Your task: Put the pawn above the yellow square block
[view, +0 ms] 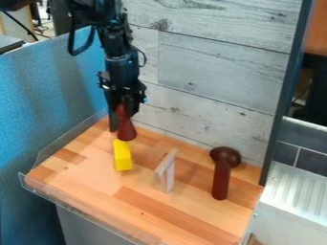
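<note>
Pawn (126,132): clamped between my jaws, narrow part gripped, wide base hanging down at the far left of the work surface, beside the far end of the yellow block (123,157). The base does not touch wood. I judge the step in hand to be placement. If "above" means on top, I should keep the pawn at this height, where its base clears the block, and shift it toward the near side and centre it over the upper face. If it means the far side, a small alignment and straight lowering should suffice. In either case: hold my gripper (122,118) plumb, lower slowly, confirm full base contact, then part the jaws evenly and withdraw straight up. Caution: a low sideways pass could knock the block; an off-centre release could tip the pawn. Count, working outward: one pawn; one yellow block; one pale frame-like block (168,173), to its right; one dark ball (226,156) and one red-brown cylinder (221,183), farther right, touching or joined, I cannot tell which; one wooden tabletop (137,210) under them.
</note>
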`<state>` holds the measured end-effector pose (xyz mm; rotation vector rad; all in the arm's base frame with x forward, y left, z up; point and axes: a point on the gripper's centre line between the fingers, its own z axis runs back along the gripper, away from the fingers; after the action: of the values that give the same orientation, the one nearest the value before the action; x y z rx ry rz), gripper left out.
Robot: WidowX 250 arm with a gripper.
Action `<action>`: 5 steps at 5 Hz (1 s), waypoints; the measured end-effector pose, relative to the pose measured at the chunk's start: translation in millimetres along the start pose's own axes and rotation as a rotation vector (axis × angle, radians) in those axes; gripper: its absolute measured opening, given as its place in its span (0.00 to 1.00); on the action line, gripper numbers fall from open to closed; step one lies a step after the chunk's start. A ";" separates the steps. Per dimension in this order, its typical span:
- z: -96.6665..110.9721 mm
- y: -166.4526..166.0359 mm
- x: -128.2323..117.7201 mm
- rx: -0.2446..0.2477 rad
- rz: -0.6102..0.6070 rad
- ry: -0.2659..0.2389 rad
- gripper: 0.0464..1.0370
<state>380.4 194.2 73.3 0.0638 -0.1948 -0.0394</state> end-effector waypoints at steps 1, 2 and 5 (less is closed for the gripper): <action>-3.6 3.0 0.1 0.000 0.009 0.007 0.51; -4.2 3.8 -0.1 0.004 0.009 0.011 0.51; -16.7 -0.7 -11.5 -0.003 -0.019 0.038 0.51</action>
<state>372.3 195.0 54.7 0.0638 -0.1563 -0.0569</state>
